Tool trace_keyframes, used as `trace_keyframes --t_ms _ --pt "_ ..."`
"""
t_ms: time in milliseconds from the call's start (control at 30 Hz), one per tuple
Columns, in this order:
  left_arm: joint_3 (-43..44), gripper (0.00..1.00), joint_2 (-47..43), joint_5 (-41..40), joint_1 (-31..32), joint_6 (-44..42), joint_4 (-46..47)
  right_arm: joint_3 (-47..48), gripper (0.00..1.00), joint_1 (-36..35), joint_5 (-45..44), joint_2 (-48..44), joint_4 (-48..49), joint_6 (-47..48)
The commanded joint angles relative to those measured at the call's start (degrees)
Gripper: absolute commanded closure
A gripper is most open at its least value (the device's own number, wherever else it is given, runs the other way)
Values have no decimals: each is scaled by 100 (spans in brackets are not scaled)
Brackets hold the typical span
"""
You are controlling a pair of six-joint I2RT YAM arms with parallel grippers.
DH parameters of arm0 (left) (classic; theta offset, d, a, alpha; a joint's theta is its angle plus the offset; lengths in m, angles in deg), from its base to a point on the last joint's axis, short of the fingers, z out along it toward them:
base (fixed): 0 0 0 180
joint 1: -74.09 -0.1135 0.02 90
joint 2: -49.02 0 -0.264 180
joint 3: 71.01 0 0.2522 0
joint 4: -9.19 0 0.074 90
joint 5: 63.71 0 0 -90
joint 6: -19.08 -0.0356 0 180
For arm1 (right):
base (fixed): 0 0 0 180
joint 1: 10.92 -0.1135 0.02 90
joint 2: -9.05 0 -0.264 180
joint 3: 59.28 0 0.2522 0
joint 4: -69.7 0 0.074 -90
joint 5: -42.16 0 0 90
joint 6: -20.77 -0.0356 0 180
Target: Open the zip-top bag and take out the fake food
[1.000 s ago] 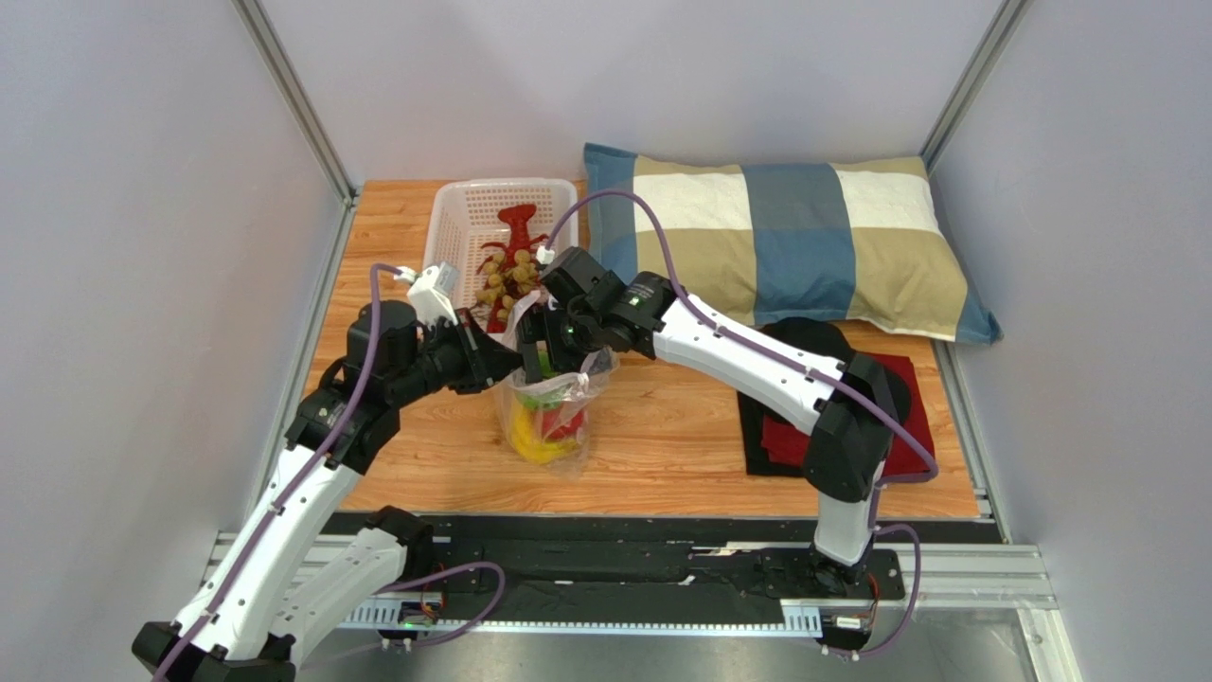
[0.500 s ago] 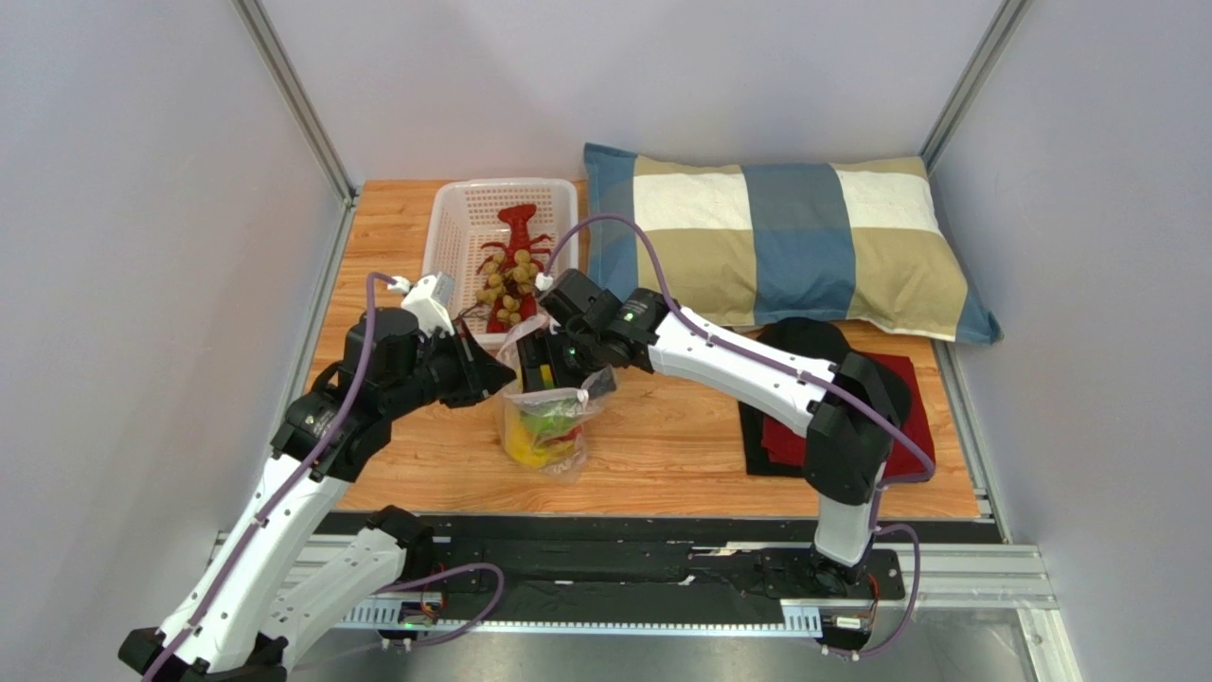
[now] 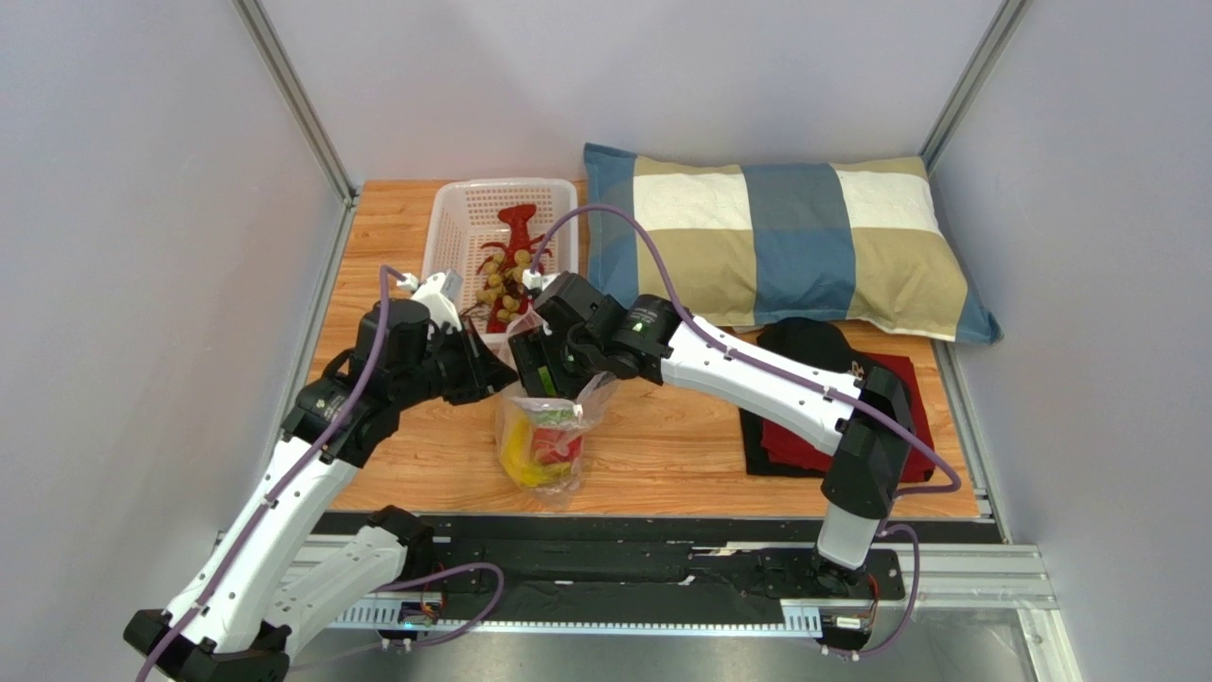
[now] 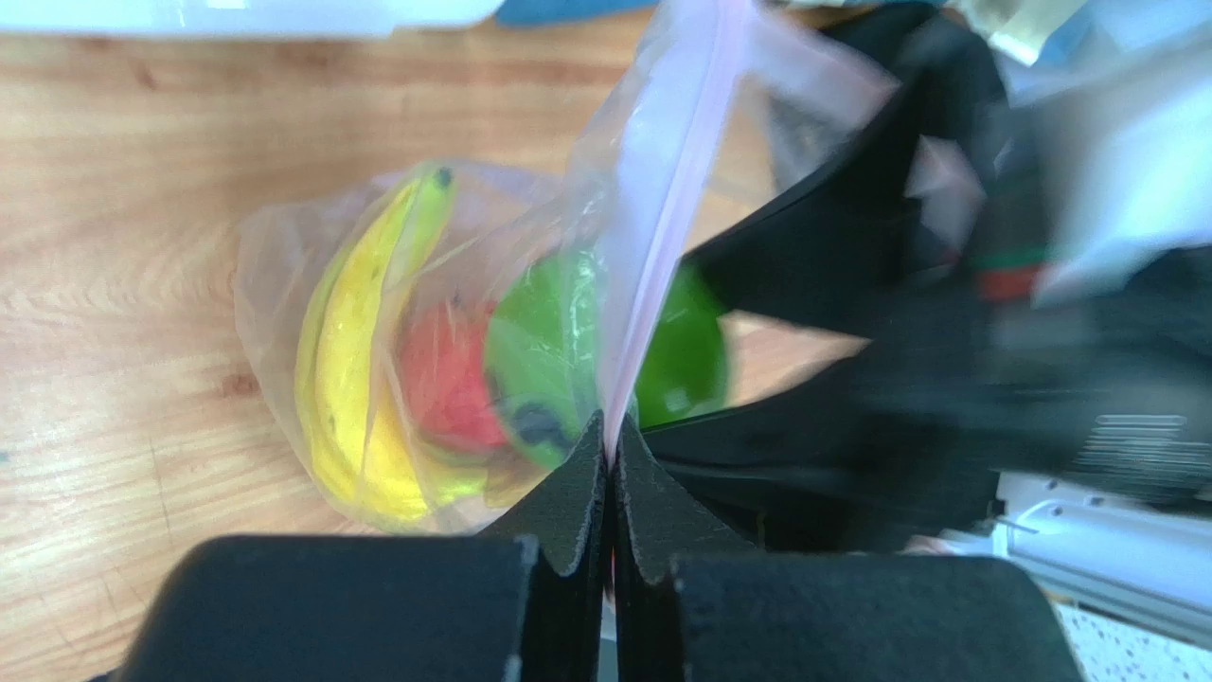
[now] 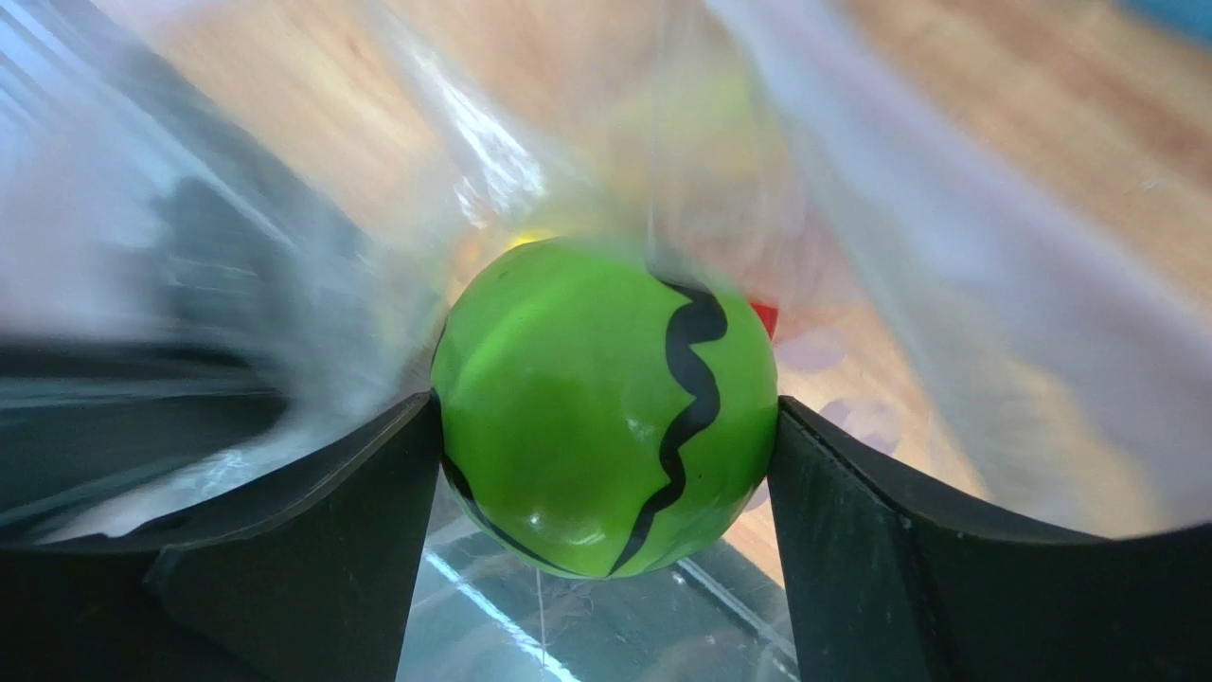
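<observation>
— Two grips: the left fingers point(image 4: 575, 500) pinch the floppy zip-top bag point(image 3: 545, 452), sagging onto the worktop point(image 3: 683, 441), by its pink strip point(image 4: 657, 213).
— The right fingers point(image 5: 356, 500) clasp the green striped ball point(image 5: 605, 405) at its mouth: smooth, probably slippery.

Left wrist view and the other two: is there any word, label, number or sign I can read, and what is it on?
No text can be read in any view.
Left wrist view: a white sticker on the right arm carries fine print, too blurred to read.
The zip-top bag bears only pale dots, no words.
The green ball bears only a black wavy stripe, no letters.
</observation>
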Motion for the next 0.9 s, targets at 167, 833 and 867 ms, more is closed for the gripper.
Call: trace_keyframes --t_ms 167,833,867 --pt "-1033 100 -488 719 68 646 685 2433 100 180 -892 1075 -425 -1445" --pt "-946 100 215 1150 120 1095 1661 2699 100 -110 -30 884 -288 -2528" --pt "-981 100 110 1097 120 1068 1573 2708 100 -110 -100 805 -358 -2441"
